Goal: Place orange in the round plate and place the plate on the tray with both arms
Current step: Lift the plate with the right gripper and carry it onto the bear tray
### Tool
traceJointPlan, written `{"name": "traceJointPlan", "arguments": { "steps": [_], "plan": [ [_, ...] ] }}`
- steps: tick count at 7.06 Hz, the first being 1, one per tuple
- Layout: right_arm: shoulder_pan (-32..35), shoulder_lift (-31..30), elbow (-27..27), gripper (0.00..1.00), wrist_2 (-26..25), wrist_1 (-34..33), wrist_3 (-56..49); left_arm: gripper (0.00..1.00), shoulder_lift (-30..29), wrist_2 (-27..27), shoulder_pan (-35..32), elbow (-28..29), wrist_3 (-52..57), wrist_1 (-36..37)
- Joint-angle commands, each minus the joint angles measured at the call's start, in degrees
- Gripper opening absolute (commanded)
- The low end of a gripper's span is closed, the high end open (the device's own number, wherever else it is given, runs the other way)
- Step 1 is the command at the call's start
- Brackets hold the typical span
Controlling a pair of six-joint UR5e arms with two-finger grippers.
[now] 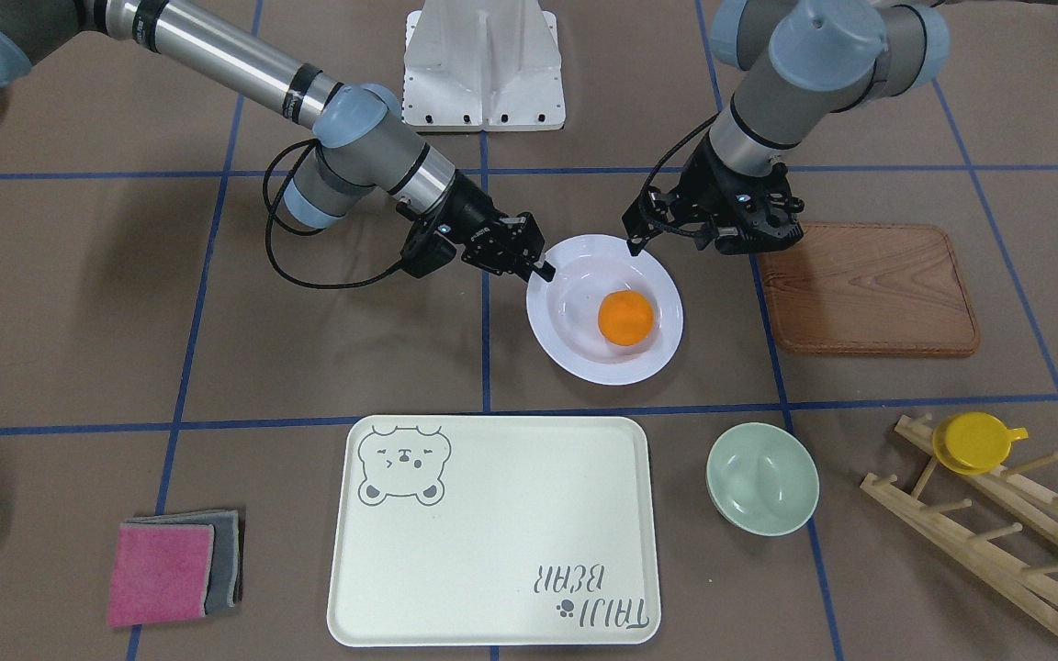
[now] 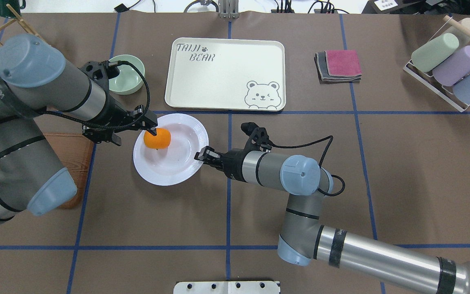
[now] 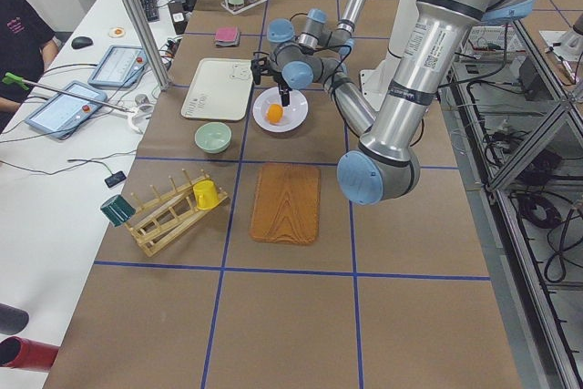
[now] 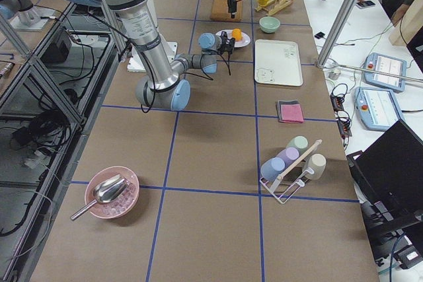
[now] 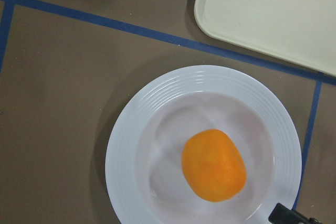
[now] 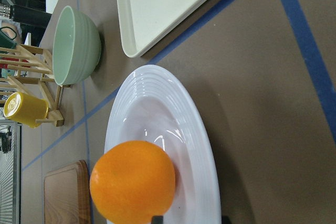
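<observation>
The glossy white round plate looks slippery and breakable; my right gripper straddles its rim open, my left gripper is wide open, whether touching it I cannot tell.

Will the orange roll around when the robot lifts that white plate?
Probably a little: the orange is round and glossy, and it sits loose in the round plate. The plate's deep well and raised ridged rim should likely keep the orange inside, as long as the plate stays level.

Bright, even light from above; soft shadows on the brown table, small glare on the glossy white round plate.
</observation>
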Motion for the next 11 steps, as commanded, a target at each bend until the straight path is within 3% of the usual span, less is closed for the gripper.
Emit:
{"name": "traceJointPlan", "arguments": {
  "steps": [1, 2, 4, 6, 8, 10, 11],
  "plan": [
    [0.0, 0.19, 0.52, 0.0, -0.02, 0.55, 0.18, 0.97, 0.0, -0.07, 0.0, -0.06, 0.0, 0.0],
    [0.0, 0.19, 0.79, 0.0, -0.02, 0.55, 0.27, 0.97, 0.0, -0.5, -1.05, -0.24, 0.26, 0.0],
    [0.0, 0.37, 1.05, 0.0, -0.02, 0.73, 0.36, 0.97, 1.05, -8.91, -7.44, -1.11, 4.03, 0.18],
    [0.88, 0.46, 3.32, 0.0, -0.02, 2.13, 2.89, 0.97, 2.98, -9.38, -9.31, -3.13, 6.48, 0.18],
    [4.91, 0.19, 3.43, 0.0, -1.5, 10.11, 11.66, 0.97, 8.76, -9.38, -12.82, -5.5, 16.64, 0.18],
    [6.5, 0.37, 1.77, 0.0, -12.7, 10.14, 15.19, 0.97, 12.2, -8.95, -16.33, -5.08, 25.87, 0.26],
    [7.73, 0.54, -1.72, 0.0, -16.41, 10.05, 15.73, 0.97, 13.61, -8.68, -17.66, -4.03, 31.58, 0.44]
  ]
}}
